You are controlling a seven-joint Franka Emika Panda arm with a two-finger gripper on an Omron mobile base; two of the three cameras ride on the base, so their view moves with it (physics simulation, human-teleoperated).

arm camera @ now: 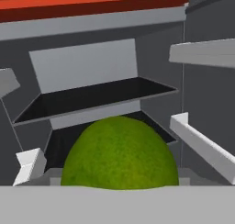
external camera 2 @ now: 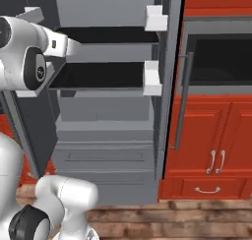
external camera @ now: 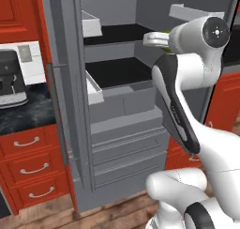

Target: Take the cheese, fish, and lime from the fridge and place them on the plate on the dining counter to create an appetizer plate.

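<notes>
Lime (arm camera: pixel 120 154) fills the foreground, seemingly grasped between wide-set jaws, before the fridge (arm camera: pixel 92 62) shelves. Judged light, firm, smooth; hold across its widest girth.

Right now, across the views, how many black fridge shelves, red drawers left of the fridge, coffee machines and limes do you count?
black fridge shelves: 2
red drawers: 3
coffee machine: 1
lime: 1
total: 7
</notes>
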